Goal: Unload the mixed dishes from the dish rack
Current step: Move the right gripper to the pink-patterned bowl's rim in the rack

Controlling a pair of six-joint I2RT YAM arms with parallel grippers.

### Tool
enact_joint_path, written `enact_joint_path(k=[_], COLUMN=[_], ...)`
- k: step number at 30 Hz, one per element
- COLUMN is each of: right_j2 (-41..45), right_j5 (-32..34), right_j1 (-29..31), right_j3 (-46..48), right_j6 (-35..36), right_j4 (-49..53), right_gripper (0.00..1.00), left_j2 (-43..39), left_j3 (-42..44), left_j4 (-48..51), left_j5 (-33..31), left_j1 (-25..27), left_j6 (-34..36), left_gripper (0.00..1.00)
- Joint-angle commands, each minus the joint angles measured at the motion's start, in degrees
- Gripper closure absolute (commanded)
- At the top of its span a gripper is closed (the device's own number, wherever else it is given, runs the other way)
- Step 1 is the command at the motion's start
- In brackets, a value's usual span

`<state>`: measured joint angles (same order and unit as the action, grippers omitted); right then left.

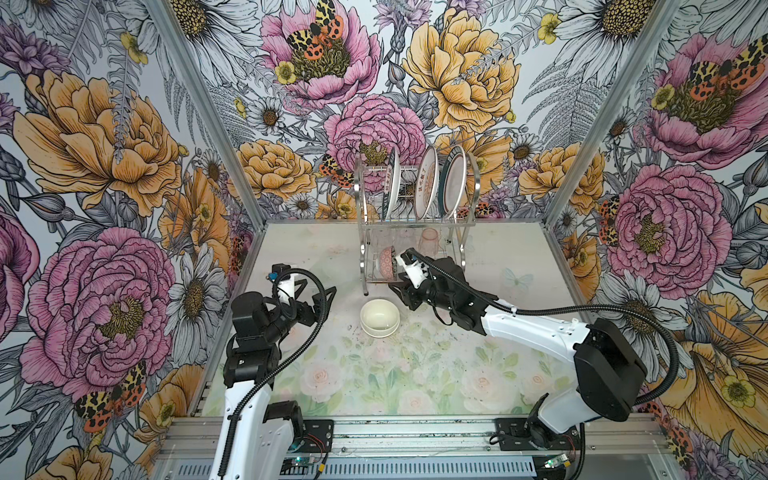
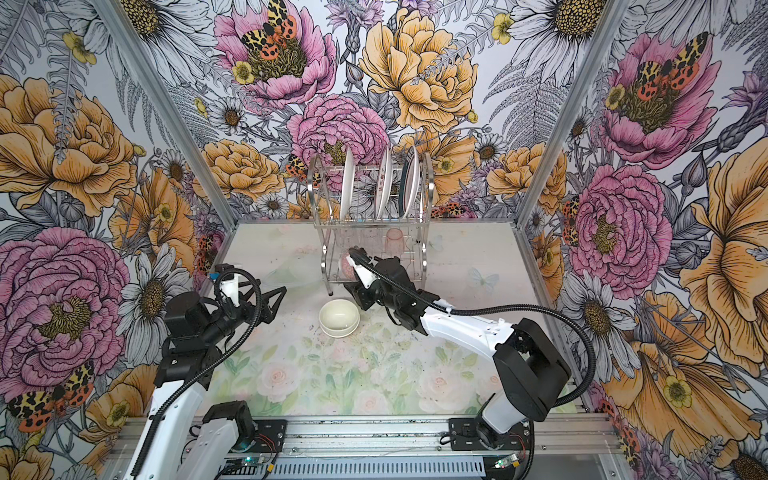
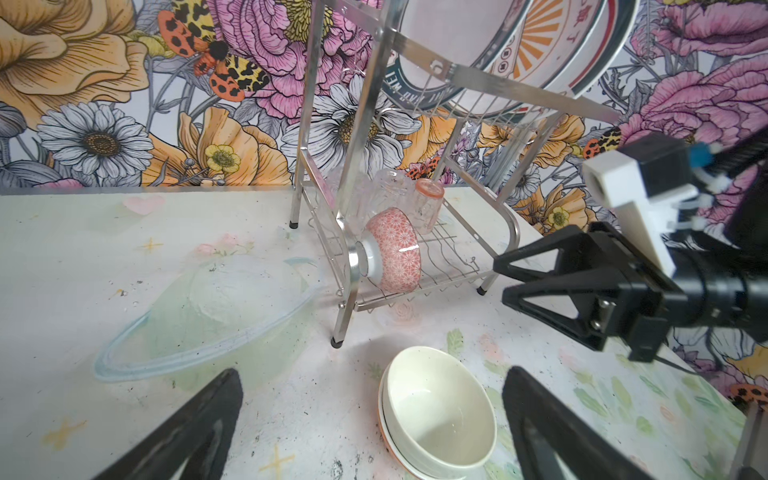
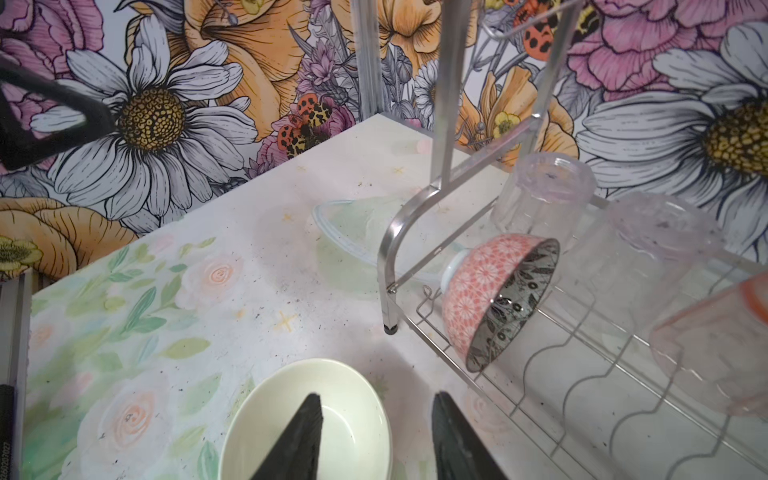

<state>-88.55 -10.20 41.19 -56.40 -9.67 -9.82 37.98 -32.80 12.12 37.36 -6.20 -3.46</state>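
Floral wallpaper (image 1: 104,166) of big pink and orange blooms closes in 3 sides of a pale, flower-printed tabletop (image 1: 415,374). At its back stands the shiny chrome wire dish rack (image 1: 415,224) with 2 tiers. 3 round patterned plates (image 1: 428,183) stand on edge in the upper slots.

On the table just in front of the rack, a plain cream bowl (image 1: 380,318) sits nested in an orange-edged bowl (image 3: 388,451), so 2 dishes are out. A pink bowl with a dark leaf-pattern inside (image 4: 478,299) lies on its side at the end of the lower shelf, its foot against the end frame. Clear plastic cups (image 4: 540,195) and a translucent pinkish cup (image 1: 429,243) stand upside down behind it.

The right gripper (image 4: 376,399) hangs over the cream bowl's rim, jaws apart, with nothing between them. The left gripper (image 1: 318,293) waits off to the side, spread wide and empty.

The pink bowl looks like the next pick. Being tipped and round, it could roll or slip from a shallow pinch. A finger pushed too deep might knock the light cups or snag the wires, shaking the rack and its plates.
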Motion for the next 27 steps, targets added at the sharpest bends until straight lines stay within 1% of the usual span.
enact_joint_path(k=[1, 4, 8, 11, 18, 22, 27], right_j2=[-0.16, -2.58, -6.73, -10.02, -16.86, -20.29, -23.85], right_j5=[-6.32, -9.85, -13.43, -14.17, -14.29, -15.56, -15.47], right_j1=[-2.64, -5.15, -7.41, -7.87, -8.96, -9.63, -9.90], right_j3=[1.45, 1.94, 0.94, -0.73, -2.86, -3.93, -6.36], right_j6=[-7.69, -10.34, -12.66, -13.13, -17.09, -19.26, -20.36], right_j4=[-10.72, -14.17, -18.47, -19.20, -25.38, -29.32, -30.05], right_gripper=[0.54, 0.54, 0.54, 0.53, 0.53, 0.53, 0.54], left_j2=[-0.38, 0.78, 3.30, 5.61, 9.80, 10.45, 9.62], left_j3=[-0.30, -0.07, -0.25, -0.25, 0.16, 0.33, 1.09], left_j4=[-1.57, -1.86, -1.66, -1.70, -2.58, -2.63, -1.77], left_j5=[3.32, 3.23, 1.16, 0.00, -0.73, -0.80, -1.30], left_j1=[1.98, 4.59, 8.42, 10.49, 12.73, 13.31, 13.73], left_j6=[2.58, 3.56, 5.39, 6.53, 7.72, 7.70, 7.87], left_gripper=[0.01, 0.01, 0.01, 0.01, 0.01, 0.01, 0.01])
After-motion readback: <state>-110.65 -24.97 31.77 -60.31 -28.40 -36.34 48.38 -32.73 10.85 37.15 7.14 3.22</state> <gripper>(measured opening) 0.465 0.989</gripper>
